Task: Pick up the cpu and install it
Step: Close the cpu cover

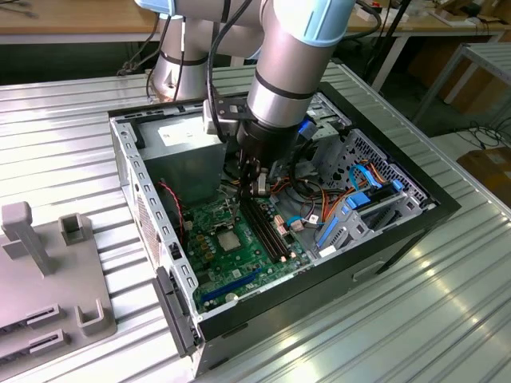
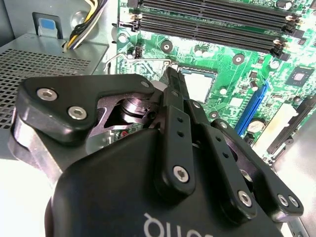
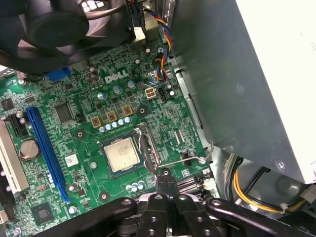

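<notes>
Tool [image 3: 165, 190] fingers are pressed together with nothing between them, tips hovering just beside the socket's metal lever [image 3: 185, 160] on the green motherboard [image 3: 74, 148]. Beyond them the cpu [image 3: 122, 154] already lies flat in its socket, metal face up; being square, it has no real long axis, its edges lining up with the frame. My worry: a small slip of the tips could scrape the board or nudge the chip askew, bending pins underneath.
</notes>
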`<action>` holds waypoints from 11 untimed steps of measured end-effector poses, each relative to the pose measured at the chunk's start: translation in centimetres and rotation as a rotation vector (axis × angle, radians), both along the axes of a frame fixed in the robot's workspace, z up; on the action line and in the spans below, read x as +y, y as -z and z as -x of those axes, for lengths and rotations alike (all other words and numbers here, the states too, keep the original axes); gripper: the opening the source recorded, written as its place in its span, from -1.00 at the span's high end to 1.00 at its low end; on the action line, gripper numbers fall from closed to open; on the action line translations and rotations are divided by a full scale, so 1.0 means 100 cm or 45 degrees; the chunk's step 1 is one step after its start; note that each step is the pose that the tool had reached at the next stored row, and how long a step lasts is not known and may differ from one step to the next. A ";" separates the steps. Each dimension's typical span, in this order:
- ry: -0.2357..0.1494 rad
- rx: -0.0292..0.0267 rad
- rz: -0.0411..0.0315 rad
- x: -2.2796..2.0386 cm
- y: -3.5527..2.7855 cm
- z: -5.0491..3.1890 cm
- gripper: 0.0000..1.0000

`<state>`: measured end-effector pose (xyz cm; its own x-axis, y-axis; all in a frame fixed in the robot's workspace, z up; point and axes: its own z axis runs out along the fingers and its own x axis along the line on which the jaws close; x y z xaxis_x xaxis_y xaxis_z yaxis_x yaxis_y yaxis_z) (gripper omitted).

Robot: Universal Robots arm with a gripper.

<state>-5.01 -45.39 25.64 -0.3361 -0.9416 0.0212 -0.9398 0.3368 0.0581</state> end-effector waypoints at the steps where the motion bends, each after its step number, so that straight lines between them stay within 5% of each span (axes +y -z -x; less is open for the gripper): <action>1: 0.000 -0.0001 0.0000 -0.0002 0.0000 0.0000 0.79; 11: 0.000 -0.0001 0.0000 -0.0038 0.0000 0.0000 0.79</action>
